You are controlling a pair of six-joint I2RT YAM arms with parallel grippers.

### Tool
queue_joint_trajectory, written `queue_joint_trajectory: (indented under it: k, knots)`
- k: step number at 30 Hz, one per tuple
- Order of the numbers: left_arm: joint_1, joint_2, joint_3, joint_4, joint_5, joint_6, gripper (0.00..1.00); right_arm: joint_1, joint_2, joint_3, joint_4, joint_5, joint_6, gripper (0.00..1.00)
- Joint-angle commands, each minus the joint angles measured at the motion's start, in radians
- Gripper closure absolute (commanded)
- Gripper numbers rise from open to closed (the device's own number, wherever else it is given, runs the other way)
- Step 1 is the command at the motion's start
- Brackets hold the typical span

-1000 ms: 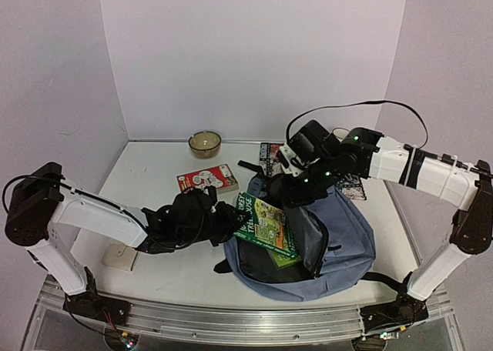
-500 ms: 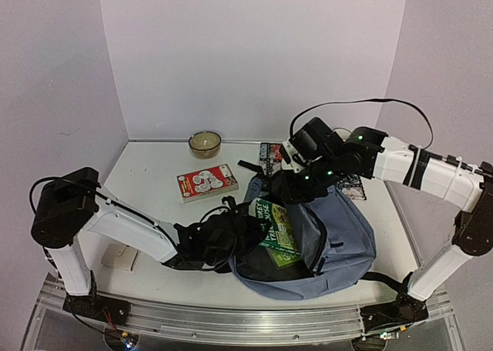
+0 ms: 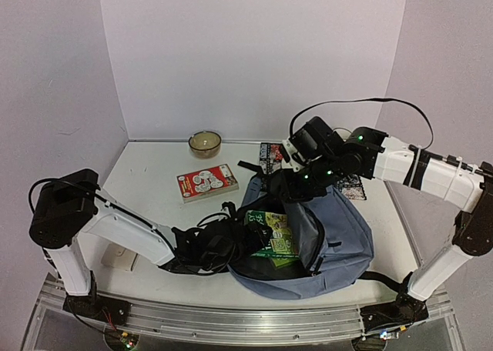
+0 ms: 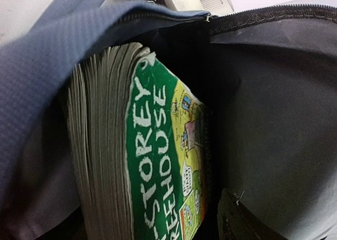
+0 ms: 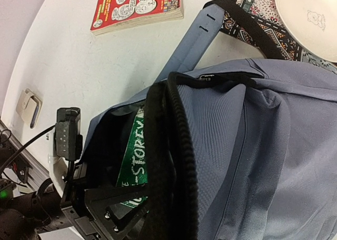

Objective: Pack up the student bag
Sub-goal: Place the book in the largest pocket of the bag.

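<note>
The right gripper point(image 3: 289, 188) was clamped shut on the black-trimmed zipper edge of the large soft blue-grey fabric backpack point(image 3: 347, 243), holding its upper rim raised so the main compartment gaped toward the left arm. The left gripper point(image 3: 231, 247) sat at that mouth, by the lower rim; whether its jaws were apart or closed could not be told. Just ahead of it, inside the dark lining, sat a thick green paperback book point(image 4: 158, 156) with white cover lettering. The backpack lay on the white table point(image 3: 154, 189), right of centre near the front edge. Beyond it lay a red-covered book point(image 3: 206, 182), a small round tan bowl point(image 3: 205, 142) by the back wall, and a black-and-white patterned mat point(image 5: 253, 8) carrying a white plate point(image 5: 308, 19).
</note>
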Motion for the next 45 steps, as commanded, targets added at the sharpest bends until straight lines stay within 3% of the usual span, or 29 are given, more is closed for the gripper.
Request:
queue_joint_trajectory:
  k: [1,3,6,14,19,22,32,37,45]
  knots:
    - [-0.001,-0.108,0.021,-0.156,-0.02,0.069,0.26,0.012,-0.02,0.044,0.061,0.001,-0.019,1.0]
    - [0.002,-0.111,0.053,-0.256,-0.021,0.07,0.27,0.013,-0.014,0.051,0.061,0.0,-0.021,1.0]
    - [0.006,-0.089,0.112,-0.387,0.0,0.075,0.38,0.015,-0.001,0.064,0.061,-0.003,-0.024,1.0]
    - [0.006,-0.035,0.199,-0.398,0.108,0.105,0.71,0.034,0.032,0.101,0.061,-0.003,-0.024,1.0]
    - [0.006,0.022,0.289,-0.379,0.165,0.11,0.75,0.041,0.04,0.108,0.061,0.007,-0.015,1.0]
    - [0.006,0.051,0.319,-0.347,0.187,0.094,0.74,0.043,0.045,0.108,0.061,0.011,-0.01,1.0]
    - [0.006,0.036,0.234,-0.319,0.204,0.04,0.49,0.043,0.028,0.059,0.061,0.076,0.008,1.0]
    - [0.006,-0.055,0.197,-0.323,0.151,0.123,0.37,0.043,0.03,0.034,0.053,0.101,0.014,0.99]
    - [0.025,-0.251,0.143,-0.495,0.04,0.25,0.28,0.043,0.016,-0.056,0.044,0.123,0.043,0.95]
